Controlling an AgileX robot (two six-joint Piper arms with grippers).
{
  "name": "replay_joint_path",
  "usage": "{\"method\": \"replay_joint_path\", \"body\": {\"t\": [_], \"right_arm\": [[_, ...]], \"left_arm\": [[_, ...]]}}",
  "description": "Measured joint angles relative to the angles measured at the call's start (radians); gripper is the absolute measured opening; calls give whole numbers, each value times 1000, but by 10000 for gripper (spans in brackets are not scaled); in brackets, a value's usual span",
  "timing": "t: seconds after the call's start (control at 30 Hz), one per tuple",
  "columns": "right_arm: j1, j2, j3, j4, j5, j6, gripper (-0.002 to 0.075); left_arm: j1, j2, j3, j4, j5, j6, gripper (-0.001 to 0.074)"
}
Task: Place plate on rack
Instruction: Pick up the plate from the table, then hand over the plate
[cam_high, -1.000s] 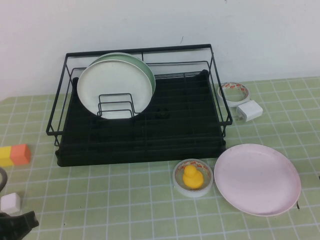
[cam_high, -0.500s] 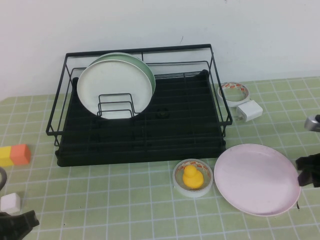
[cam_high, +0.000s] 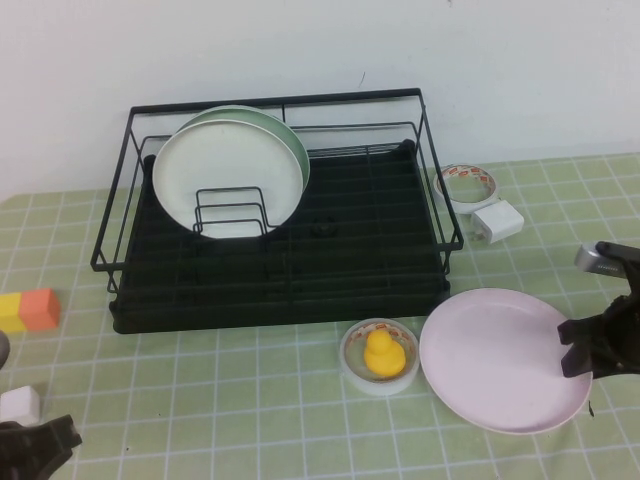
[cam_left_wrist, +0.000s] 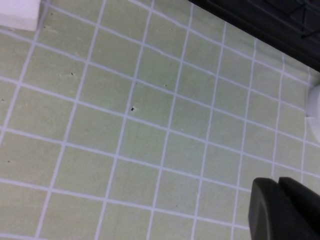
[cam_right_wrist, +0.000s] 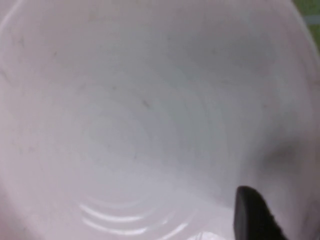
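One plate (cam_high: 495, 358) flat, right hand (cam_high: 578, 350) seemingly at rim, left hand (cam_high: 30, 450) parked

No text, label or number can be read anywhere.

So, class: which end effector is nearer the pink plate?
Right. The right end effector is at the pink plate's right rim; the left end effector sits far away at the table's front-left corner.
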Motion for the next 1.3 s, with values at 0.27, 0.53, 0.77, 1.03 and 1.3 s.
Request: {"method": "replay_joint_path", "body": {"t": [0.27,0.53,0.77,1.03,1.3], "right_arm": [[11,16,-24,11,52,-2,17],[17,-94,-62,0,214,-32,12],[110,-316,-62,27,289,-97,11],[413,-424,-62,144,198,-136,11],[603,-424,-62,288,78,-253,11]], "left_arm": [[0,0,0,-52,-30,0,-3],[0,0,0,-392,-37,128,-1],[0,0,0,-741,-8,468,209],[0,45,0,-1001,-3,818,566],[0,191,0,-1042,0,983,494]]}}
